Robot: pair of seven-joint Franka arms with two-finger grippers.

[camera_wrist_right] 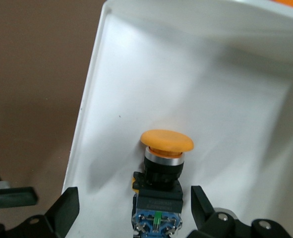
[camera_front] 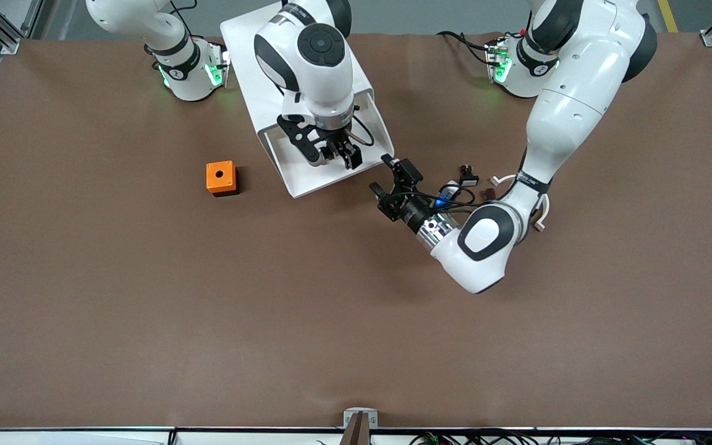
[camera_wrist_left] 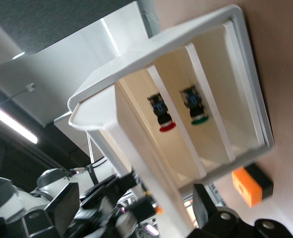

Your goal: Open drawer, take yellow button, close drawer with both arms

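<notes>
**Desk two:** Where is the button, from your seat?

**Me:** It lies on its side on the floor of the open drawer [camera_front: 313, 178], orange cap [camera_wrist_right: 166, 141] at one end and blue rear block at the other. The front camera can't see it, because my right gripper [camera_front: 339, 156] hangs straight over it. The drawer is pulled out of the white cabinet [camera_front: 245, 37] toward six o'clock.

**Desk two:** Jaws?

**Me:** On the right gripper they are spread apart, one on each side of the button's black body [camera_wrist_right: 162, 173], touching nothing. I judge that's the line-up for a pinch across the body, which looks squarer than the rounded cap.

**Desk two:** And the left gripper?

**Me:** The left gripper [camera_front: 384, 175] is well above the desk [camera_front: 146, 296], at about four o'clock from the drawer's front corner, just beside it. Its jaws are wide apart and hold nothing. I read it as waiting there to push the front shut afterwards.

**Desk two:** Any clutter?

**Me:** The orange cube with a hole [camera_front: 220, 178] sits at nine o'clock from the drawer, well apart from it.
</notes>
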